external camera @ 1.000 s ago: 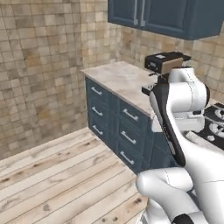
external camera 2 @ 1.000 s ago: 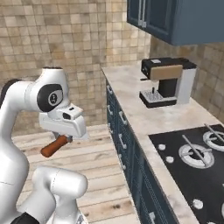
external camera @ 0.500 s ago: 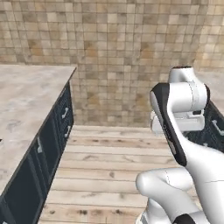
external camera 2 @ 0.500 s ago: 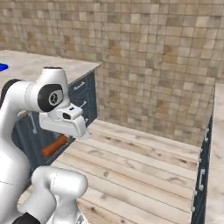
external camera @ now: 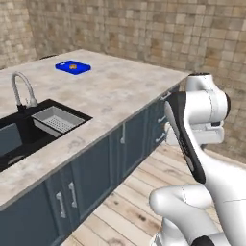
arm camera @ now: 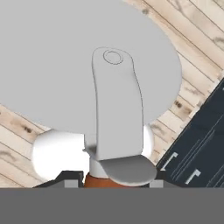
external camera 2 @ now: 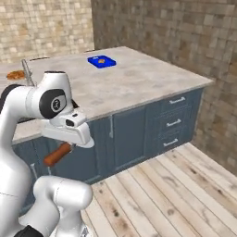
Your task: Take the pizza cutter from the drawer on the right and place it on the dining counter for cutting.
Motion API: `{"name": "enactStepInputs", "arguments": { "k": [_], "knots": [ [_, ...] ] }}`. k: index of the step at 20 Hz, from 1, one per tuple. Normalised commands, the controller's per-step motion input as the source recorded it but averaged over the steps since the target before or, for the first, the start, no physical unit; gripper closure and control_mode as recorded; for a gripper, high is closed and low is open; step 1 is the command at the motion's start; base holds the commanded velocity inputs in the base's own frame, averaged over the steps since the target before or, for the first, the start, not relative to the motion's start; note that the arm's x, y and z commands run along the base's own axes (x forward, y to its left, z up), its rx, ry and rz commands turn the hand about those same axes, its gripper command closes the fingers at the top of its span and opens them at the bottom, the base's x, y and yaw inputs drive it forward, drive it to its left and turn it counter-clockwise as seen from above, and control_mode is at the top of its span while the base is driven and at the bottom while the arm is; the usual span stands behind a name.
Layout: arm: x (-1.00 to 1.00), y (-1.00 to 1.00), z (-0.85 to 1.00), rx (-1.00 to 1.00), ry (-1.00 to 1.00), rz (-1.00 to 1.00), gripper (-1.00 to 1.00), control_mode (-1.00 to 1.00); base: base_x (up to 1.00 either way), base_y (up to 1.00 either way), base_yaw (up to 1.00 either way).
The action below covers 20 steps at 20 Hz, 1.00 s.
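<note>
I've got the pizza cutter (arm camera: 114, 105) clamped in the gripper (external camera 2: 69, 139), low beside my base — the dining counter (external camera 2: 139, 78) sits ahead. Risk now: swinging up, the handle clips the counter edge, or the wheel slips loose.

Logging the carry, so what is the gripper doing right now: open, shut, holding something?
Gripper: shut on the pizza cutter, wheel blade ahead of the fingers, reddish-brown handle between them.

Pizza cutter (arm camera: 118, 78): wheel cut off by the hand view's top and left edges; handle mostly hidden at the bottom. In the right base view, wheel partly concealed behind the hand. Blue item (external camera: 72, 67) on worktop (external camera: 110, 91): too small to identify.
</note>
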Motion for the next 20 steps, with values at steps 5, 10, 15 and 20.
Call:
{"name": "enactStepInputs", "arguments": {
  "k": [5, 10, 15, 20],
  "knots": [
    [0.0, 0.0, 0.0, 0.0, 0.0, 0.0, 1.0, 1.0, 0.36, -0.07, 0.91],
    [0.0, 0.0, 0.0, 0.0, 0.0, 0.0, 1.0, 1.0, 0.3, -0.47, 0.57],
    [0.0, 0.0, 0.0, 0.0, 0.0, 0.0, 1.0, 1.0, 0.11, 0.05, 0.85],
    [0.0, 0.0, 0.0, 0.0, 0.0, 0.0, 1.0, 1.0, 0.0, 0.0, 1.0]
  ]
}}
